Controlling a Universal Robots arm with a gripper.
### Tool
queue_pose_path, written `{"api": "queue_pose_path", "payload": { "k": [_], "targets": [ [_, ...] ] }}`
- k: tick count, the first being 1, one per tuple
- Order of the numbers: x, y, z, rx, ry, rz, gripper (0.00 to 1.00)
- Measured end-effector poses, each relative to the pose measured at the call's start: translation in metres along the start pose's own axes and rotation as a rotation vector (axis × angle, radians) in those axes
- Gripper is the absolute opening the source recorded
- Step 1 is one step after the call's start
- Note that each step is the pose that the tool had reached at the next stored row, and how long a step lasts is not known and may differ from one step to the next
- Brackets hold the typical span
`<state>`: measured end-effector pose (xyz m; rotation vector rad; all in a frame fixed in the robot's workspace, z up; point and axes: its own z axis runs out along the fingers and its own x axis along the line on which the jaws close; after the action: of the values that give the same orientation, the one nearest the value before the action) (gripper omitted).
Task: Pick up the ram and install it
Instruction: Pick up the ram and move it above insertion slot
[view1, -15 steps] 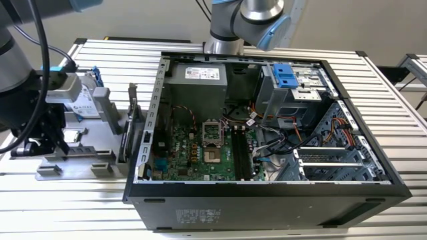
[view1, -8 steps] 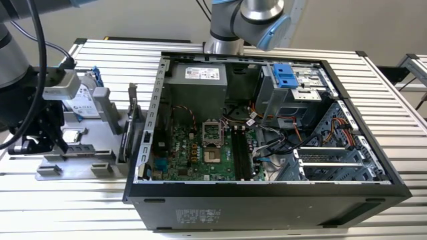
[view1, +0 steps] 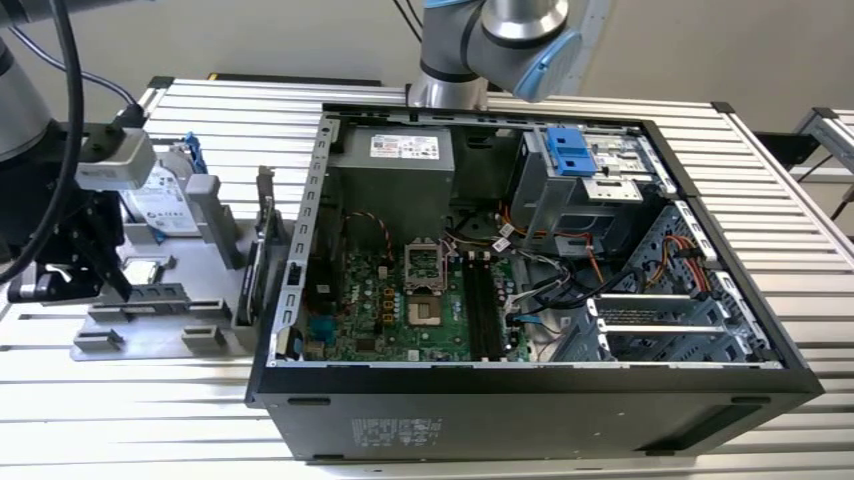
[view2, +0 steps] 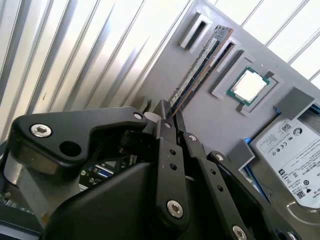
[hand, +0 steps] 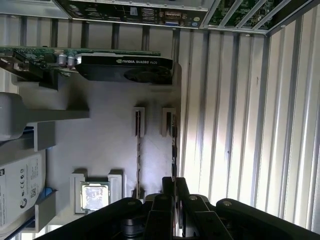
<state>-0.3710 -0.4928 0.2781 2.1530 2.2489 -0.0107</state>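
Note:
The ram (view2: 200, 65) is a thin greenish stick seen edge-on above the grey fixture plate (view2: 210, 125), and it also shows in the first wrist view (hand: 173, 150). My gripper (view2: 171, 116) has its two black fingers pressed together on the stick's near end, as the first wrist view (hand: 174, 184) also shows. The ram's far end lies beside a small grey holder (hand: 167, 121); I cannot tell whether it still sits in it. In the exterior view the arm's wrist (view1: 94, 240) hangs over the fixture plate (view1: 200, 290), on that view's left.
On the fixture are a processor chip (view2: 248, 85), a hard drive (view2: 295, 155) and an upright graphics card (hand: 125, 67). The open computer case (view1: 534, 400) lies at the exterior view's right of the fixture, with the motherboard's memory slots (view1: 483, 300) exposed. All rest on a slatted metal table (view1: 134, 400).

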Motion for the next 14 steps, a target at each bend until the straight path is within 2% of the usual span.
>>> {"api": "queue_pose_path", "payload": {
  "k": [14],
  "targets": [
    [-0.0003, 0.0002, -0.0134, 0.0000, 0.0000, 0.000, 0.00]
  ]
}}
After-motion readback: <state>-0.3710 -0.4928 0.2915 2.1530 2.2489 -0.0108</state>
